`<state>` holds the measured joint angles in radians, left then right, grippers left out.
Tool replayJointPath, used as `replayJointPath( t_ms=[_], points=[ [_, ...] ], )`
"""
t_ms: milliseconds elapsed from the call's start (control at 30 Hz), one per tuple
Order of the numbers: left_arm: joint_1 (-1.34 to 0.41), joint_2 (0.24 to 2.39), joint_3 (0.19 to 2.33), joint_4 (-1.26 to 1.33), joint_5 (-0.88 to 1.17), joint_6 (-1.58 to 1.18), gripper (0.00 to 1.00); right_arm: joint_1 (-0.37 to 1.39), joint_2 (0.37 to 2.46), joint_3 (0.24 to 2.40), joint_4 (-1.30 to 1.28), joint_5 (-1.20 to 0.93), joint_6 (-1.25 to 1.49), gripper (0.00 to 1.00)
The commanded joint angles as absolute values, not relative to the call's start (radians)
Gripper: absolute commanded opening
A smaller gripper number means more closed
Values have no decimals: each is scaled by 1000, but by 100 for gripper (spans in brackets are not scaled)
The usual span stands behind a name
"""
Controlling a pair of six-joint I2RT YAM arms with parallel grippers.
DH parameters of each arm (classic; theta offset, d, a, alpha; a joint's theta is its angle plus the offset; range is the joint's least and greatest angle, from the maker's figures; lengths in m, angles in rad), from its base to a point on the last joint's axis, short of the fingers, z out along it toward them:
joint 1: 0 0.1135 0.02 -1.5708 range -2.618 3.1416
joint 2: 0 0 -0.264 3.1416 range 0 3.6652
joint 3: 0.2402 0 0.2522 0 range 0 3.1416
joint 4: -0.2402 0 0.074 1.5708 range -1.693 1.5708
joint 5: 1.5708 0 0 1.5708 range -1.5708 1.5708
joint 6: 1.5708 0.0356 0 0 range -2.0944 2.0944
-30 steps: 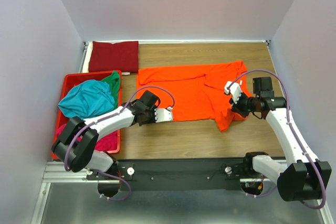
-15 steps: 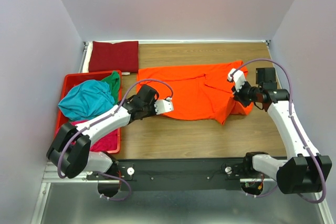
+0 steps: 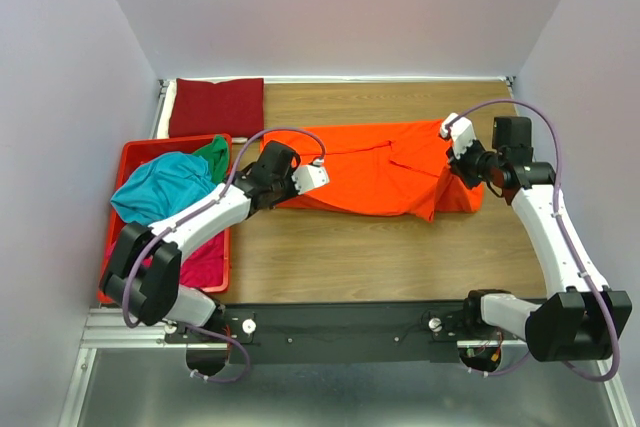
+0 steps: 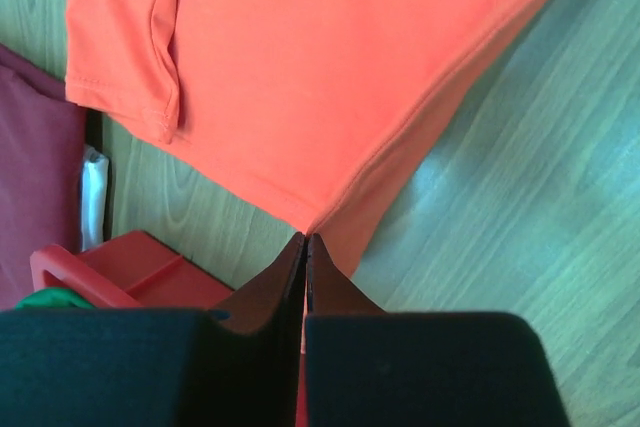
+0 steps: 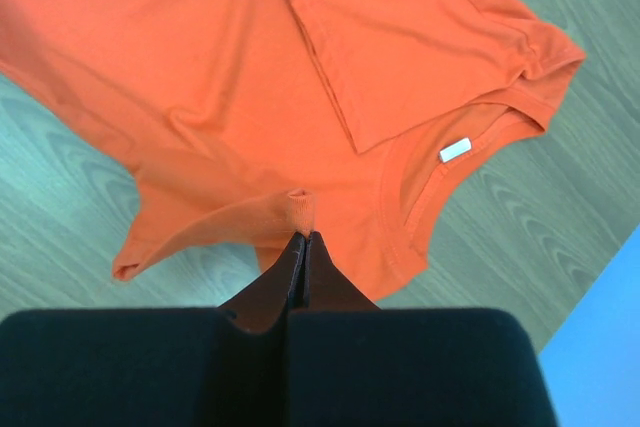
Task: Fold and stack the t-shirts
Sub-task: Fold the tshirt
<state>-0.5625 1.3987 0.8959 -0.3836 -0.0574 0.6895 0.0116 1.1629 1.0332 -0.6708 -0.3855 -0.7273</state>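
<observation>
1. Both grippers now sit farther from the arm bases than a second ago. The near edge of the orange t-shirt point(image 3: 370, 162) has travelled with them, leaving a narrower band of cloth.
2. Table point(image 3: 350, 257): a bare strip of wood lies between the bases and the shirt, with open room across its width.
3. Left arm: reaches diagonally away and to the right, past the red crate point(image 3: 150, 145). Left gripper point(image 3: 312, 175): fingers pressed together, pinching the shirt's near-left corner.
4. Right arm: elbow near the right wall, forearm pointing left. Right gripper point(image 3: 455, 147): fingers pressed together, pinching a fold at the shirt's right end.
5. Orange t-shirt: lies mid-table with its long axis left to right. The neck opening with its white label point(image 5: 455, 150) shows in the right wrist view, and a sleeve is folded onto the body.
6. Red crate, at the left edge: holds the teal t-shirt point(image 3: 165, 187), green t-shirt point(image 3: 213, 152) and magenta t-shirt point(image 3: 200, 267).
7. Dark red t-shirt point(image 3: 217, 105): folded flat in the far-left corner.
</observation>
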Motion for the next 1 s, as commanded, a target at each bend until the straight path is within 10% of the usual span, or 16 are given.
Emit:
replayJointPath(
  t_ms=[0, 967],
  points=[
    [-538, 1434, 945, -385, -75, 673, 9, 5, 1173, 1065, -609, -345, -696, 1],
    [-445, 1693, 1147, -374, -66, 686, 4, -46, 1486, 1267, -500, -350, -684, 1]
  ],
)
